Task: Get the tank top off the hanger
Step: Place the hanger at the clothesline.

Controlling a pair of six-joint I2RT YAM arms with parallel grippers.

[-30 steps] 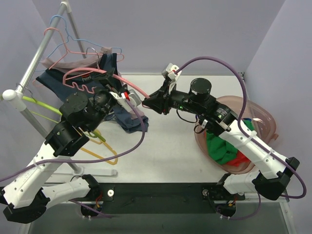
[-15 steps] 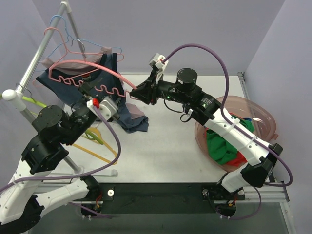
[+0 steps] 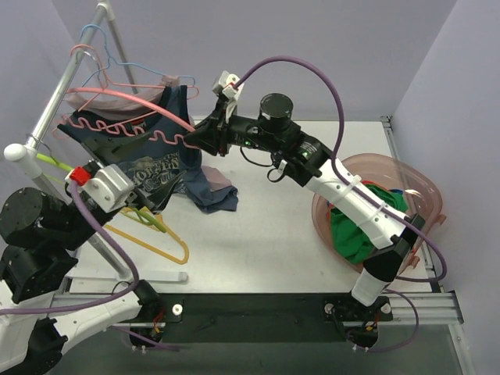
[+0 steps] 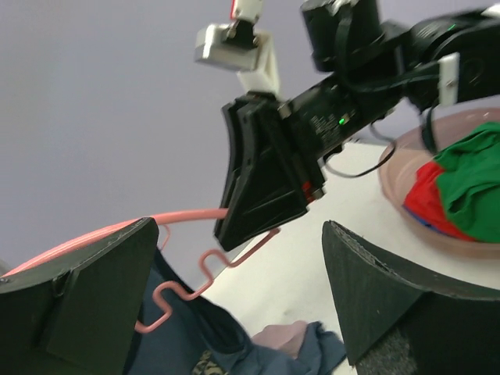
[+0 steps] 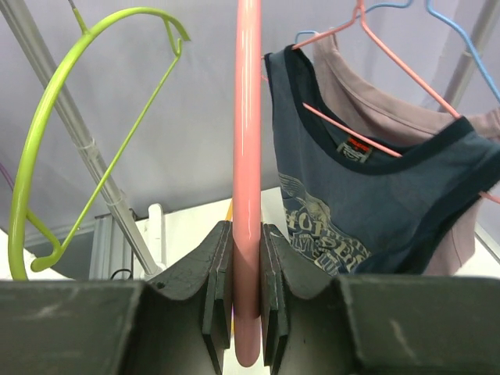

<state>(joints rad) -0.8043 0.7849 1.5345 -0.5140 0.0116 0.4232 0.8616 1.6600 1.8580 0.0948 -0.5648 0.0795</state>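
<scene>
Spanning the scene, the white desk (image 3: 266,234) carries a metal clothes rack (image 3: 66,74) along its left edge and a pink basin (image 3: 426,191) of green and red clothes at its right edge. The navy tank top (image 3: 160,160) hangs on the pink hanger (image 3: 148,141) over the far-left corner of the desk, its lower hem bunched on the surface. The right gripper (image 3: 205,137) is clenched on a separate, empty hanger's pink bar, which runs straight between its fingers in the right wrist view. The left gripper (image 3: 148,195) sits just beside the tank top's near edge, jaws released and spread wide, with nothing between them.
</scene>
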